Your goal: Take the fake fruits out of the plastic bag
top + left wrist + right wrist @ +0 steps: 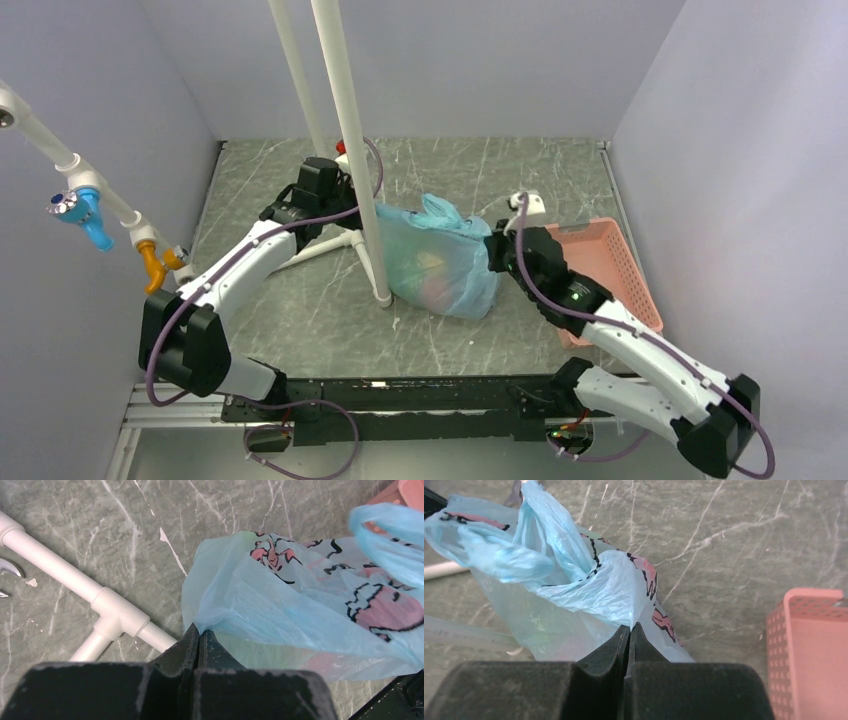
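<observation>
The light blue-green plastic bag [440,258] hangs stretched between my two grippers at the table's middle. Yellow, red and green blurs of the fake fruits [432,275] show through its lower part; no fruit lies outside it. My left gripper [372,215] is shut on the bag's left edge, seen pinched in the left wrist view [199,631] where the bag [300,610] shows pink and black print. My right gripper [490,250] is shut on the bag's right edge, seen in the right wrist view [630,628] with the bag [554,590] and its loop handles bunched upward.
A pink slotted tray [612,272] lies at the right, also in the right wrist view [809,650]. A white pipe stand [350,150] rises just left of the bag; its base pipes [100,605] lie on the table by my left gripper.
</observation>
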{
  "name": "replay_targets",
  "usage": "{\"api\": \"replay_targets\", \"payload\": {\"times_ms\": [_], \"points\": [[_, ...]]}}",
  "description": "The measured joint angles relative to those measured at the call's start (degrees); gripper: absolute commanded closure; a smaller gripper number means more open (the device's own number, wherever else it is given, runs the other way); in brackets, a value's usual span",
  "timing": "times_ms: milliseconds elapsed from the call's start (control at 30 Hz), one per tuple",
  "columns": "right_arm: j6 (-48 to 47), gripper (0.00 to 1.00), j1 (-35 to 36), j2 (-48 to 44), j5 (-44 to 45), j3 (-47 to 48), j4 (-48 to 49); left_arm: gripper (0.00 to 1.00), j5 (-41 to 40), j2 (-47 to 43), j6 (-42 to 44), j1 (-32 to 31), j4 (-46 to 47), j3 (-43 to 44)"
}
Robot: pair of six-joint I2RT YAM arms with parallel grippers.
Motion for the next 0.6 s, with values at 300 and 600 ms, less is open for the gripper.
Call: {"api": "replay_targets", "payload": {"times_ms": [300,600], "points": [[12.1,0.93,-2.3,-13.2,-5.1,-14.1,2.1,1.00,-0.9,-0.1,0.0,0.0,-0.6,0.0],[14.0,0.47,-2.9,-7.5,-8.4,-9.5,-5.5,1.00,0.4,-0.1,0.1,0.1,-0.6,0.0]]}}
